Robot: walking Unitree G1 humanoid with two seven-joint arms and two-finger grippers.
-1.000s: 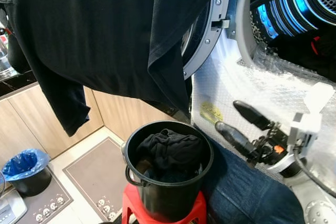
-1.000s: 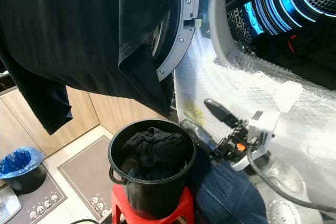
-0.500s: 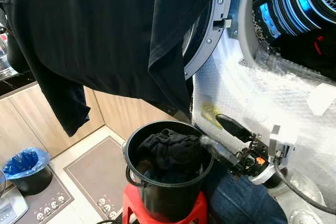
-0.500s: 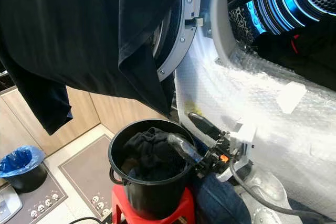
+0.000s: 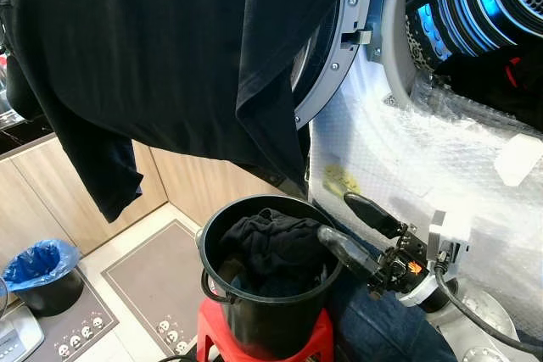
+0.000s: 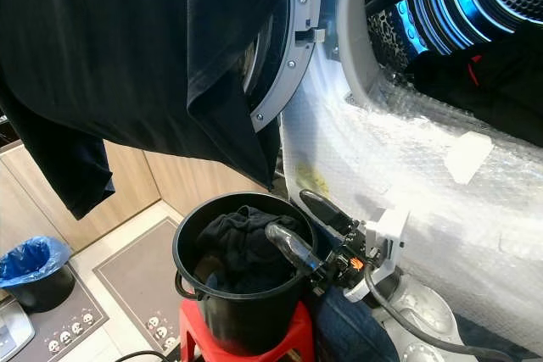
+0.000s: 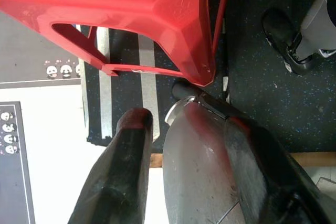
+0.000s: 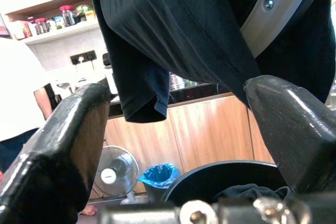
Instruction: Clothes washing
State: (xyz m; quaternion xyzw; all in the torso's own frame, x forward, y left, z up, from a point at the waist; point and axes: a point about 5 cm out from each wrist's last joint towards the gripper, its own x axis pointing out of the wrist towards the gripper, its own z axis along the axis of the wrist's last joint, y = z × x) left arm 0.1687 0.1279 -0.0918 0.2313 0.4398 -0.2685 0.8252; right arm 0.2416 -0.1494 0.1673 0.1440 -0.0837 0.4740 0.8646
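Wooden cabinets [image 5: 59, 188] line the wall behind a black bucket [image 5: 270, 311] on a red stool [image 5: 263, 341], beside the washing machine [image 5: 441, 125] with its door [image 5: 335, 48] swung open. Dark clothes [image 5: 271, 247] fill the bucket, and a large black shirt [image 5: 170, 48] hangs across the upper view. The right hand [image 5: 344, 222] sits at the bucket's rim, fingers spread wide, one over the clothes. The left hand [image 7: 184, 140] hangs low near the stool's leg, fingers apart. A blue-lined bin [image 5: 38, 273] stands on the floor.

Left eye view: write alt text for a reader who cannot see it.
The right gripper, fingers open, reaches over a black bucket of dark clothes on a red stool. A black shirt hangs above, beside the open washing machine.
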